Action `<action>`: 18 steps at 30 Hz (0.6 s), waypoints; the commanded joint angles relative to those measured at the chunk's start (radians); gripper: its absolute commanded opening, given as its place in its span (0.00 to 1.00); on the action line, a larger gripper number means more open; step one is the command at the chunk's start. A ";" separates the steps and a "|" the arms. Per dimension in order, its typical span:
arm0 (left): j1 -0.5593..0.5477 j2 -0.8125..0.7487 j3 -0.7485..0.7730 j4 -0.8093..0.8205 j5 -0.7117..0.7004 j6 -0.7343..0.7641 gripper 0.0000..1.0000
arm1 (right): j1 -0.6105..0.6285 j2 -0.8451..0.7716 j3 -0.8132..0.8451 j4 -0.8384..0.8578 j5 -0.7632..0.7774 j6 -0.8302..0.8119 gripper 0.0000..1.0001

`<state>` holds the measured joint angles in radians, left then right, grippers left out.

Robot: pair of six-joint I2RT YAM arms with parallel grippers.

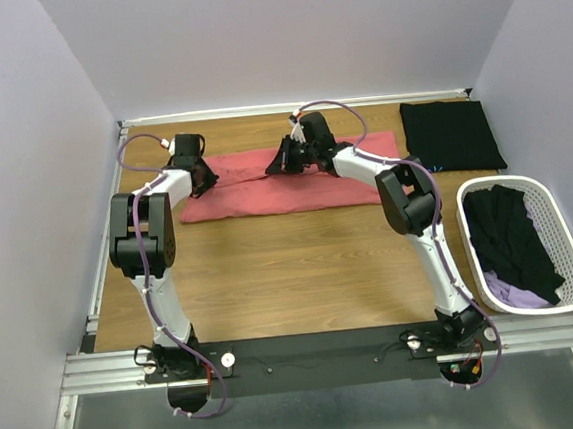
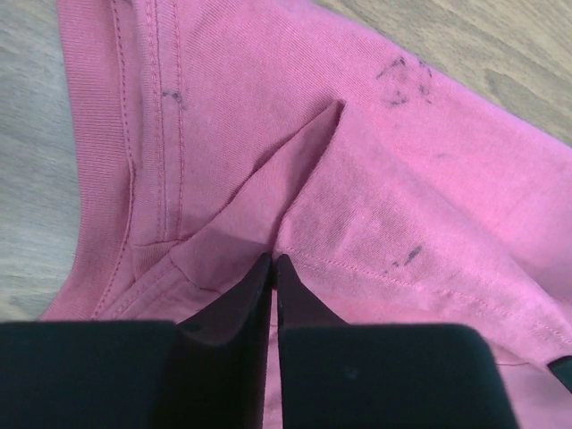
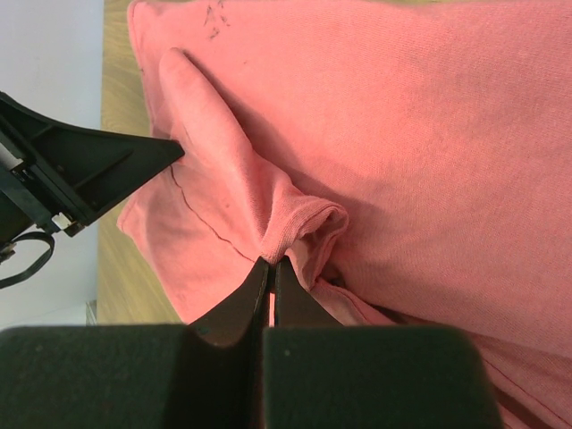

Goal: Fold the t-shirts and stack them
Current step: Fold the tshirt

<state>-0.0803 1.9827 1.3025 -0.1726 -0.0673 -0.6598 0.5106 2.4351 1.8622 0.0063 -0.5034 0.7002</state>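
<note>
The coral-pink t-shirt (image 1: 294,186) lies spread as a long band across the far middle of the table. My left gripper (image 1: 201,178) is at its left end, shut on a raised pinch of pink cloth (image 2: 295,188). My right gripper (image 1: 284,160) is near the shirt's middle, shut on a bunched fold of the same shirt (image 3: 295,228). A folded black t-shirt (image 1: 450,135) with a tiny light-blue mark lies at the far right. Black (image 1: 510,240) and lilac (image 1: 509,293) tees lie in the basket.
The white slatted basket (image 1: 571,250) stands at the right near edge of the table. The wooden tabletop (image 1: 292,274) stretches in front of the pink shirt. White walls close in the back and both sides.
</note>
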 commanded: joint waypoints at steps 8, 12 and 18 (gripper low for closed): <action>0.004 -0.039 0.089 -0.079 -0.095 0.029 0.01 | -0.001 -0.028 0.002 -0.002 -0.001 0.005 0.06; 0.005 -0.039 0.121 -0.123 -0.121 0.058 0.01 | -0.001 -0.054 -0.018 -0.003 0.003 0.015 0.06; 0.013 -0.041 0.124 -0.157 -0.124 0.078 0.01 | 0.003 -0.065 -0.050 -0.003 -0.009 0.028 0.06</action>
<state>-0.0795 1.9797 1.4097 -0.2829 -0.1421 -0.6113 0.5106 2.4245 1.8404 0.0063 -0.5034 0.7143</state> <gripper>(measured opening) 0.019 0.060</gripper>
